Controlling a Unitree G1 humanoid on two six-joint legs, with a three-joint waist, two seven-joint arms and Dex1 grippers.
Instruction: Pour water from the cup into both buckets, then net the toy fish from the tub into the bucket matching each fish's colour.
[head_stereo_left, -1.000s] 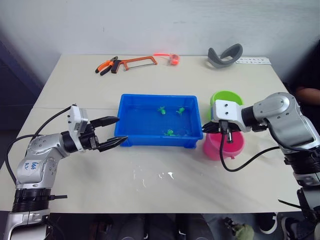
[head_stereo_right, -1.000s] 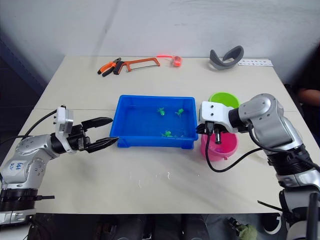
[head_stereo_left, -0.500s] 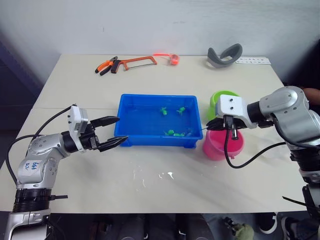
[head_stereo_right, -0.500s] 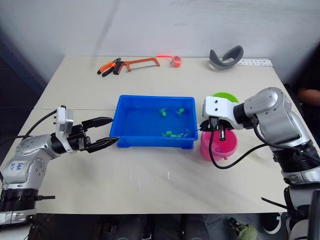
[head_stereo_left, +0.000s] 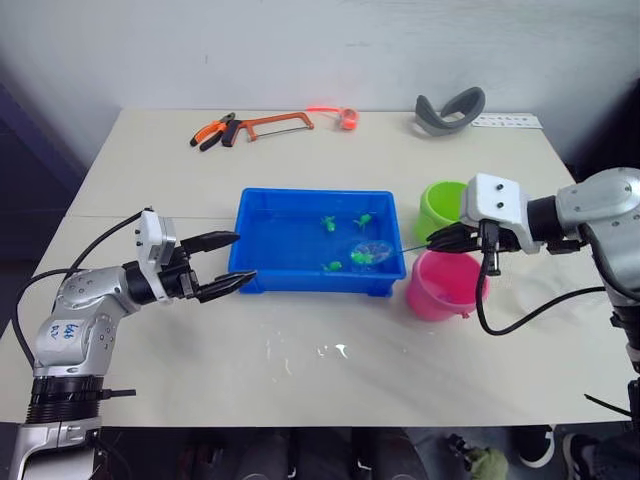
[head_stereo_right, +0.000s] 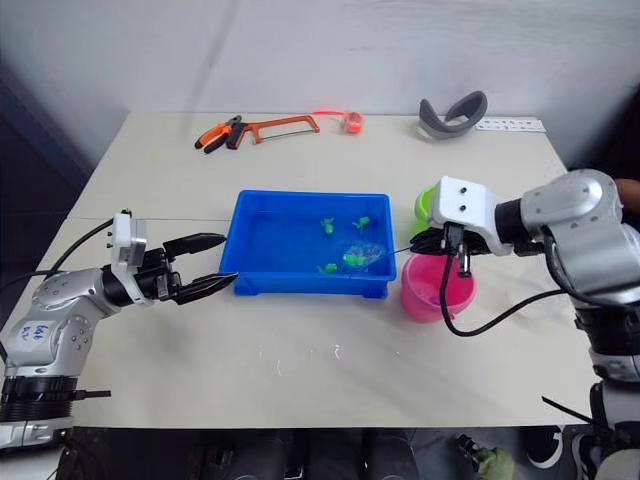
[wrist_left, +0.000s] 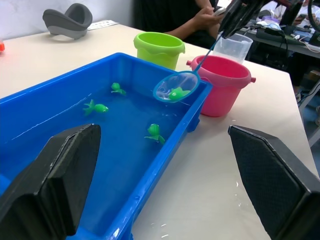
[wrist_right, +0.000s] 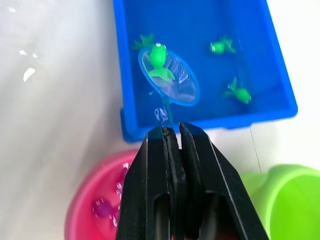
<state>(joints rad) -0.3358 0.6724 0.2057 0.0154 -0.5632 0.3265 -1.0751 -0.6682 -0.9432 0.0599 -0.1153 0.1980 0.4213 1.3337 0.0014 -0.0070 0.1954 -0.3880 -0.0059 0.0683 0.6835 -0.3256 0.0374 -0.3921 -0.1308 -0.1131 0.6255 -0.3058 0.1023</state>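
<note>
Net: centre-right of frame, over the right end of the tub, handle running roughly level rightward above the pink bucket, hoop toward the tub, one green fish in the mesh. Right gripper: forearm reaching in from the right edge, fingers clamped on the handle end. Left gripper: lower left, pointing at the tub, jaws spread wide, holding nothing, apparently just short of the wall.

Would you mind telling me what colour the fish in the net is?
Green; the fish lying in the net shows best in the right wrist view.
</note>
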